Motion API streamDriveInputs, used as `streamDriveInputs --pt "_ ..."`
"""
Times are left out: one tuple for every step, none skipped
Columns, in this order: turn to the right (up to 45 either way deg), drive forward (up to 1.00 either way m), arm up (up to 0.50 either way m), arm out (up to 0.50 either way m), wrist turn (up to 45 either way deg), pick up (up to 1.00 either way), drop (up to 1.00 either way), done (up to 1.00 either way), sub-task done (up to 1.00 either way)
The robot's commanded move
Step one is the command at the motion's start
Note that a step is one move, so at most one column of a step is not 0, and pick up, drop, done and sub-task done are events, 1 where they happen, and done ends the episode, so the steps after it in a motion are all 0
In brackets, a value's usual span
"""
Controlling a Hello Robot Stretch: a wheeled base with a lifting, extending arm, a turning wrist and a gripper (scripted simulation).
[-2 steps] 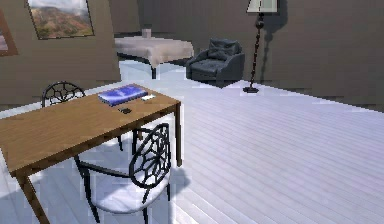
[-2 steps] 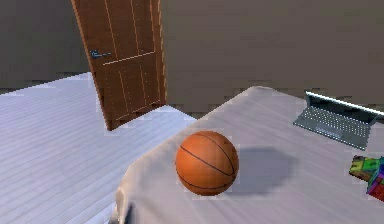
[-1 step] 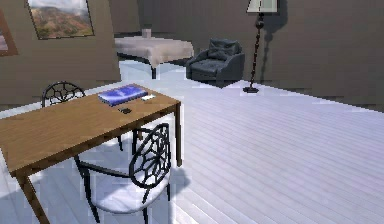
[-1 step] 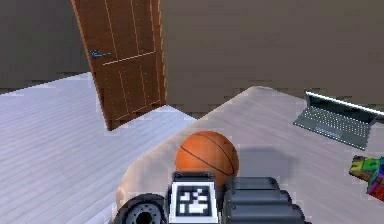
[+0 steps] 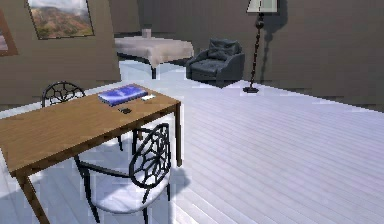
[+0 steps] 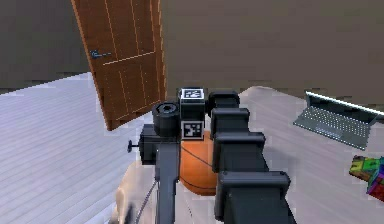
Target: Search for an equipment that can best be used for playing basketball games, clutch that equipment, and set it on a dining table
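- Tool (image 6: 158,148): the dark body sits left of the two white marker squares (image 6: 191,110). Its far end is hard to make out, so neither its grip nor whether it holds anything can be told.
- Basketball (image 6: 196,168): an orange round form right at the tool, partly hidden by the arm (image 6: 245,175). Whether it rests on something or hangs clear cannot be told.
- Handling (judgement): probably light for its bulk, firm but springy, with a skin that gives fair friction. Being round, it would slip out of an off-centre hold, so it is best taken across the widest part.
- Beyond the tool: a brown door (image 6: 122,55) and a grey laptop (image 6: 335,118).
- Forward view: the wooden dining table (image 5: 65,128) carries a flat blue item (image 5: 125,96), with two chairs (image 5: 140,165) beside it. The ball could roll there, so it is best set mid-top.
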Motion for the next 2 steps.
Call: streamDriveInputs --pt "0.0 0.00 0.00 0.00 45.0 0.00 0.00 0.00 0.00" --pt "0.0 0.00 0.00 0.00 45.0 0.00 0.00 0.00 0.00"
